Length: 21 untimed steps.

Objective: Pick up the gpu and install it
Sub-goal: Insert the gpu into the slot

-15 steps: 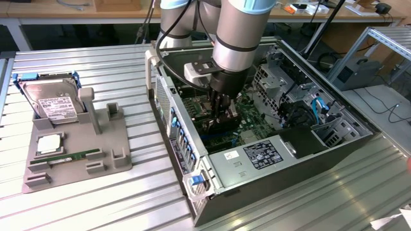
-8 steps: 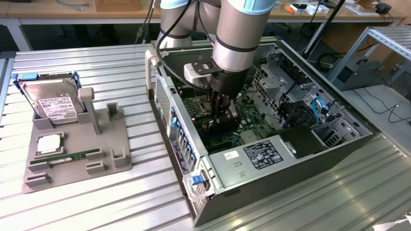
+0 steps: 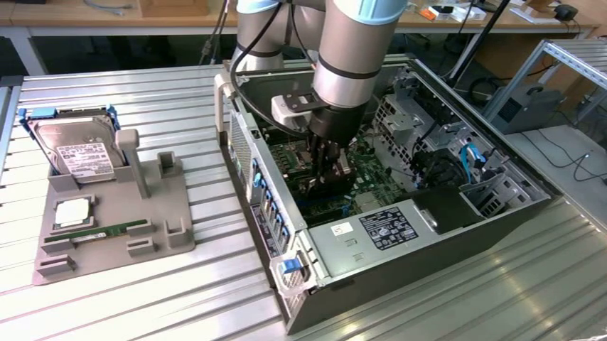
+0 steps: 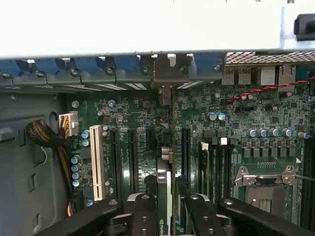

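The arm reaches down into the open computer case (image 3: 399,234) that lies on its side on the ribbed metal tabletop (image 3: 170,298). In the exterior view the hand (image 3: 325,186) is low inside the case, just above the green motherboard (image 3: 365,174). In the wrist view the two black fingers (image 4: 144,216) pinch the gpu (image 4: 163,196) edge-on between them; the card is thin and dark, stands upright, and runs away from the camera over the motherboard, in line with the long black expansion slots (image 4: 133,157) and toward the metal bracket (image 4: 167,76) at the case's rear wall. Whether its lower edge already sits in a slot cannot be told. A white slot (image 4: 96,162) lies beside the black ones, and the empty processor socket (image 4: 268,189) is off to the other side. On the exterior view's left, a grey holder tray (image 3: 142,220) carries a hard drive (image 3: 81,153) and a green memory stick (image 3: 99,233)
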Motion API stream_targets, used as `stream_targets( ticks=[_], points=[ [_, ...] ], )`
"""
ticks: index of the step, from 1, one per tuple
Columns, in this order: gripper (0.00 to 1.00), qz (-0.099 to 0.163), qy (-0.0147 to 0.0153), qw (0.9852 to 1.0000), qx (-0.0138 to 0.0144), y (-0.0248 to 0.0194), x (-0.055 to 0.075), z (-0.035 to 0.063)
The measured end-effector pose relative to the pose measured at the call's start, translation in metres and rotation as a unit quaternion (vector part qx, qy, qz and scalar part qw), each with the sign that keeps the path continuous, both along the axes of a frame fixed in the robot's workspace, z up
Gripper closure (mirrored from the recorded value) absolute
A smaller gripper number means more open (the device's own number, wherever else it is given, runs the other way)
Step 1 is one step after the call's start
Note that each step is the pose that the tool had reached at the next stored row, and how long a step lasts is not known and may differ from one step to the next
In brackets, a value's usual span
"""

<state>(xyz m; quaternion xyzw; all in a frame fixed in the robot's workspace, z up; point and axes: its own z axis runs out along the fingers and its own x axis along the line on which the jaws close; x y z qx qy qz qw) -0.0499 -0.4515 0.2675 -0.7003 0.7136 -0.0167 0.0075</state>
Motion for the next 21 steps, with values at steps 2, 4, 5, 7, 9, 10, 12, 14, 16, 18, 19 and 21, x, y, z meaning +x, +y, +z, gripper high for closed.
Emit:
stream_targets(
  ticks=[2,4,5,7,9,10,12,14,16,18,19,21],
  points=[
    [0.74,0.0,-0.0001,1.0,0.0001,0.0,0.0,-0.0002],
    [0.74,0.0,-0.0001,1.0,0.0002,0.0,0.0,-0.0002],
    [0.74,0.0,-0.0001,1.0,0.0002,0.0,0.0,-0.0002],
    [0.74,0.0,-0.0001,1.0,0.0002,0.0,0.0,-0.0002],
    [0.67,0.0,-0.0002,1.0,0.0005,0.0001,0.0,-0.0005],
    [0.61,0.0,-0.0001,1.0,0.0002,0.0,0.0,-0.0002],
    [0.48,0.0,-0.0001,1.0,0.0002,0.0,0.0,-0.0002],
    [0.48,0.0,-0.0001,1.0,0.0002,0.0,0.0,-0.0001],
    [0.48,0.0,-0.0001,1.0,0.0001,0.0,0.0,0.0002],
    [0.48,0.0,-0.0001,1.0,0.0002,0.0,0.0,0.0022],
    [0.48,0.0,-0.0002,1.0,0.0002,0.0,0.0,0.0055],
    [0.48,0.0,-0.0004,1.0,0.0002,0.0,0.0,0.0113]
  ],
)
